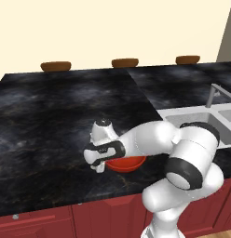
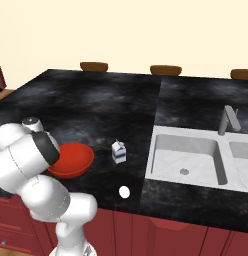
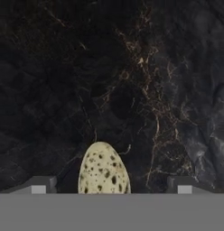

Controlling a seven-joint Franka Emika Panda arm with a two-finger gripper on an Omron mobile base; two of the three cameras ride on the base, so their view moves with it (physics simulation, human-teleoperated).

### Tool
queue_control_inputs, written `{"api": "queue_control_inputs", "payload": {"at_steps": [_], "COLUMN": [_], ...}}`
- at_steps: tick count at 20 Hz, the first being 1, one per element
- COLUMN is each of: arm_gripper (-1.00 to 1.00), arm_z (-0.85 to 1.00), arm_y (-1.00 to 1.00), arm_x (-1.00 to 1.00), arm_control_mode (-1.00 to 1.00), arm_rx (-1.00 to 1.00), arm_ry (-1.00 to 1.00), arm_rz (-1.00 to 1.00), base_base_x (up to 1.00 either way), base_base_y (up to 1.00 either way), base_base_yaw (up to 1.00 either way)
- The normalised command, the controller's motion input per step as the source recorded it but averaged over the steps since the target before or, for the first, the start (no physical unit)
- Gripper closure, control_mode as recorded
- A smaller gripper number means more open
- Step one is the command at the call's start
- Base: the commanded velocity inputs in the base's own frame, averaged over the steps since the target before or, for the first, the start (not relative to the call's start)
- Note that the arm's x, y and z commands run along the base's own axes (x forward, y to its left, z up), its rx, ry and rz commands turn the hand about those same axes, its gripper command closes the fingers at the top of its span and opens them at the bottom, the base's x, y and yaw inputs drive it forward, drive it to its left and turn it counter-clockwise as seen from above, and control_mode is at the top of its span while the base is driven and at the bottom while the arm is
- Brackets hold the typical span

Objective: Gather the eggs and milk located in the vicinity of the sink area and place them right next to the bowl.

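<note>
The gripper [image 3: 109, 185] stands with its two dark fingertips [image 3: 39, 185] spread wide, the speckled egg [image 3: 104, 169] lying between them on the black marbled counter [image 3: 132, 67] and touching neither that I can tell. Taking the red bowl [image 2: 71, 159] as the mark, the hand hangs low just at its far side from the sink [image 2: 188, 155]. The milk carton [image 2: 119, 151] stands upright near the bowl on its sink side, and the white egg [image 2: 124, 192] lies beyond the carton, toward the counter's front edge.
</note>
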Motion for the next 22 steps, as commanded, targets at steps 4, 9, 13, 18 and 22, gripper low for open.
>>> {"api": "queue_control_inputs", "payload": {"at_steps": [4,9,13,18,22], "arm_gripper": [-1.0,-1.0,-1.0,-1.0,-1.0], "arm_z": [0.68,0.85,0.73,0.41,0.33], "arm_y": [0.0,-0.15,-0.44,-0.64,-0.64], "arm_x": [-0.16,-0.28,-0.43,-0.63,-0.7], "arm_control_mode": [-1.0,-1.0,-1.0,-1.0,-1.0], "arm_rx": [0.0,0.0,0.03,0.12,0.15], "arm_ry": [-0.18,-0.06,0.0,0.05,0.08], "arm_rz": [0.05,0.0,-0.07,-0.25,-0.4], "base_base_x": [0.0,0.0,0.0,0.0,0.0], "base_base_y": [0.0,0.0,0.0,0.0,0.0], "base_base_yaw": [0.0,0.0,0.0,0.0,0.0]}}
